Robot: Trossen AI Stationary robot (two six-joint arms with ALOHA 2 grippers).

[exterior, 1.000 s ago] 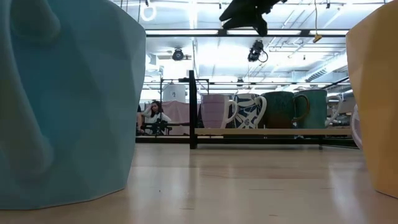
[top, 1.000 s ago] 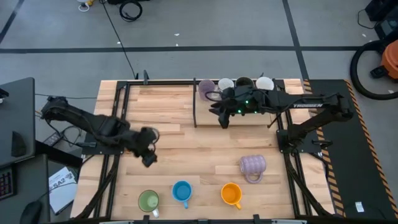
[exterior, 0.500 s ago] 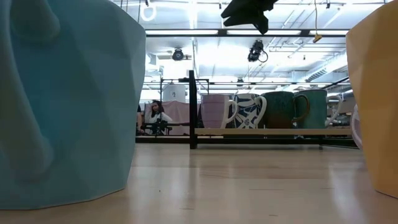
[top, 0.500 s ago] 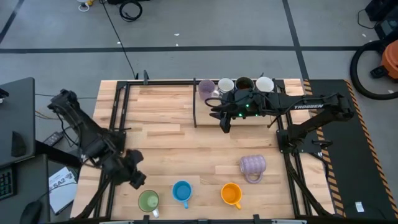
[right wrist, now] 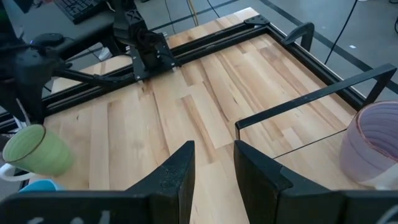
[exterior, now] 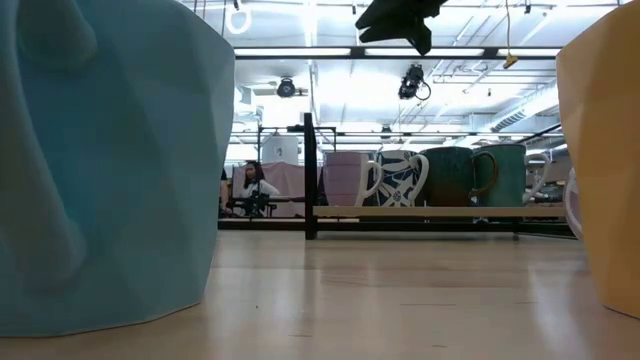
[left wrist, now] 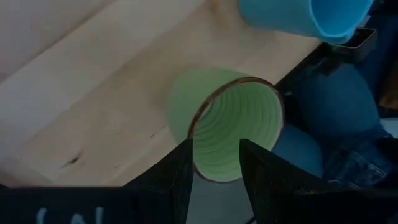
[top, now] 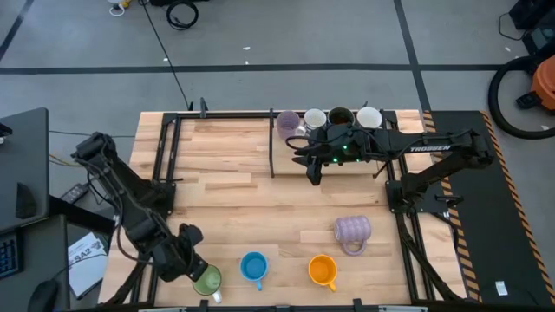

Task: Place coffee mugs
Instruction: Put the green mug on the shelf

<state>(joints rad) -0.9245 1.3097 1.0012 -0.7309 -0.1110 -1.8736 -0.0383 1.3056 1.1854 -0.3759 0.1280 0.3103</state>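
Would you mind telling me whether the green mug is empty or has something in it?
Empty. The left wrist view looks into the green mug, showing only bare ribbed walls.

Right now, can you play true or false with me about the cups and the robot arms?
1. The left gripper is right next to the green mug. True.
2. The orange mug sits on the rack. False: it stands on the table's front part, beside the blue mug.
3. The right gripper is holding a mug. False: nothing is between its fingers.
4. Four mugs stand in a row on the rack. True.
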